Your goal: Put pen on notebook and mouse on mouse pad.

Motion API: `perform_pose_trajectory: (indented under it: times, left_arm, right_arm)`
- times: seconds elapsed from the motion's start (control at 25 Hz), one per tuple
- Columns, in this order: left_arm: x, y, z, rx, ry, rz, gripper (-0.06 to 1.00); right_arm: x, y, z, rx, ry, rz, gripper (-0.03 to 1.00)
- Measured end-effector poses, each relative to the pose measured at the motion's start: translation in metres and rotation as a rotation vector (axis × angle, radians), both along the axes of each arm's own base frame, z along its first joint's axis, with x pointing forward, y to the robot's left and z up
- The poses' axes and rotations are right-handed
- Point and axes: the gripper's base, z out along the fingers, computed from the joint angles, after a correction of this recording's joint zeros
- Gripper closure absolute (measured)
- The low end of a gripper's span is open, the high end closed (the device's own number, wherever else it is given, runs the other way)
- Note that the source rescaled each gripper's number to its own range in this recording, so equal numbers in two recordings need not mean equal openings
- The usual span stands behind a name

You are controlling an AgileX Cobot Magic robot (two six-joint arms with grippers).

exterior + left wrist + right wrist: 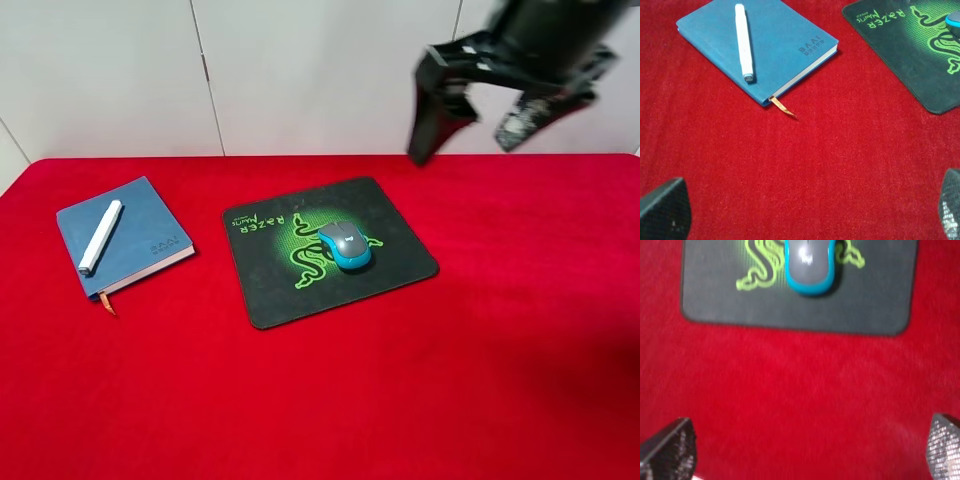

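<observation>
Everywhere underfoot a red cloth [480, 380] is covering the table, running edge to edge, and behind it pale wall panels [300, 70] are closing off the room. At about nine o'clock on the cloth the notebook [140, 255] is lying flat with the pen [100, 237] resting across its cover — the orange ribbon [784, 106] is trailing off one corner onto the red. Near the centre the mouse pad [270, 290] is sitting at a slight angle, and the mouse [345, 245] is resting on its green logo. Up at one o'clock the right gripper [478, 118] is hanging in the air above the far edge, spread wide and carrying nothing. The left gripper [805, 215] is showing only its two fingertips [665, 210] over bare cloth — likewise released, well apart from the notebook.
</observation>
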Motion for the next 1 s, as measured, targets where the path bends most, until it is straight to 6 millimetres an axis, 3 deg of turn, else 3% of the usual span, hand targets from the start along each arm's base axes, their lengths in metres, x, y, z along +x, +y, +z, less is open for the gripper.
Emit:
perform_pose_trajectory:
  times: [0.52, 0.8, 1.0]
  left_arm:
    - [0.0, 0.0, 0.0, 0.0, 0.0, 0.0, -0.05]
    - [0.0, 0.0, 0.0, 0.0, 0.0, 0.0, -0.06]
    - [0.0, 0.0, 0.0, 0.0, 0.0, 0.0, -0.06]
  right_arm:
    - [-0.11, -0.064, -0.018, 0.029, -0.043, -0.008, -0.03]
    - [-0.168, -0.098, -0.022, 0.112, -0.183, -0.021, -0.03]
    - [-0.204, -0.124, -0.031, 0.17, -0.33, -0.149, -0.03]
